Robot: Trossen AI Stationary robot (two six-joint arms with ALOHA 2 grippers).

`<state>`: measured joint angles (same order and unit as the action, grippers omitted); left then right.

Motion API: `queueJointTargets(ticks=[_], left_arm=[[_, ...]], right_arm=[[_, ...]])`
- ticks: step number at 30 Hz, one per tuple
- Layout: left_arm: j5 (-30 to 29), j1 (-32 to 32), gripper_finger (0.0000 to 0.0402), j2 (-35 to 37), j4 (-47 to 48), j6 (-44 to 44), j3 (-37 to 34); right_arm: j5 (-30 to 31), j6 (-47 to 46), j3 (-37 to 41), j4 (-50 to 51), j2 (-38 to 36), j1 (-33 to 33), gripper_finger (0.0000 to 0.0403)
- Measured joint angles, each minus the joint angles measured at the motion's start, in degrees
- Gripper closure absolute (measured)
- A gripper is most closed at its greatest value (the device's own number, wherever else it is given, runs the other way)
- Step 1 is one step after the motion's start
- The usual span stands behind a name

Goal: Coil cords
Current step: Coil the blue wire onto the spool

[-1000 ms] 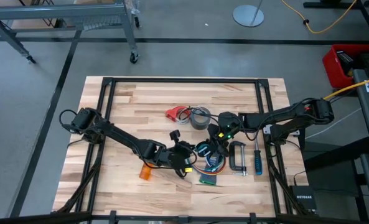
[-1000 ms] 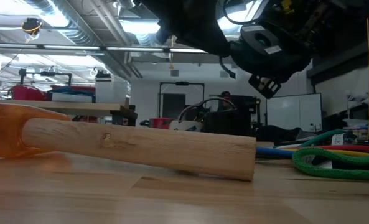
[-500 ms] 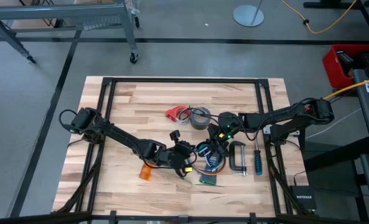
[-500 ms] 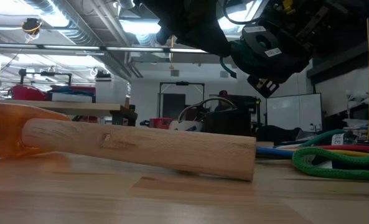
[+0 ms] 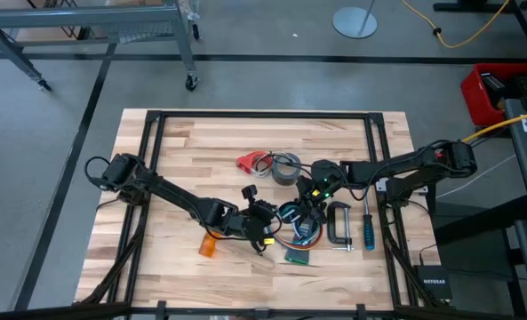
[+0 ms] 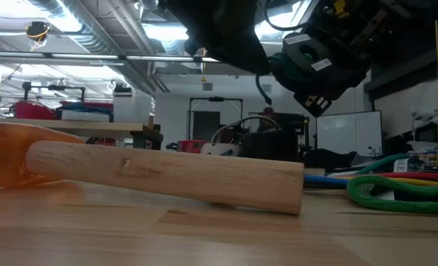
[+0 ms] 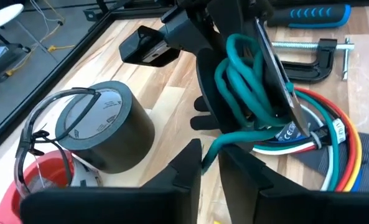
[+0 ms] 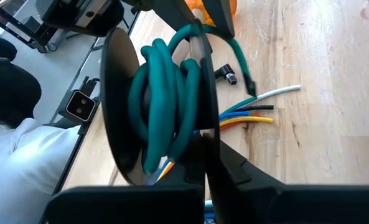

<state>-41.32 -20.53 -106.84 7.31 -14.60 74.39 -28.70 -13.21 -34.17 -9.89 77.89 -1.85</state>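
Observation:
A teal cord (image 8: pixel 165 93) is wound on a black round spool (image 7: pixel 228 106), which my right gripper (image 5: pixel 303 204) holds above the table's middle. My left gripper (image 5: pixel 267 222) stands just left of the spool and is slightly open around the cord's loose run (image 7: pixel 218 146). A thin dark cable (image 7: pixel 44 121) ending in a red plastic piece (image 5: pixel 247 163) lies looped beside the grey tape roll (image 7: pixel 103 127), and no gripper touches it. A small black angled plug (image 8: pixel 224 74) lies on the wood. My left gripper is opening, with the teal cord's free run (image 7: pixel 208 157) between its two fingers, a short way from the spool. The cord runs from the fingers up into the coil with a slight bend. My right gripper pinches the spool's thin flange (image 8: pixel 203 124) at its rim, between its shut fingers. The spool stands on edge, lifted clear of the table.
A bundle of red, yellow, white and green wires (image 7: pixel 324 149) lies under the spool. A metal clamp (image 5: pixel 339 224) and a blue-handled screwdriver (image 5: pixel 367 227) lie to the right. An orange tool with a wooden handle (image 6: pixel 167 174) lies near the front, and a green rope (image 6: pixel 396 193) beside it.
In the low view the spool in my right gripper has hardly moved. Both arms stay in place in the high view.

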Motion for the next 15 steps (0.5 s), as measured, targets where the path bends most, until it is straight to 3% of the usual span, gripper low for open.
queueJointTargets(ticks=[15], left_arm=[[3.0,-0.5,0.0349,0.0,2.9,1.3,0.1]], right_arm=[[-0.1,0.0,0.0,0.0,0.0,-0.1,0.0398]])
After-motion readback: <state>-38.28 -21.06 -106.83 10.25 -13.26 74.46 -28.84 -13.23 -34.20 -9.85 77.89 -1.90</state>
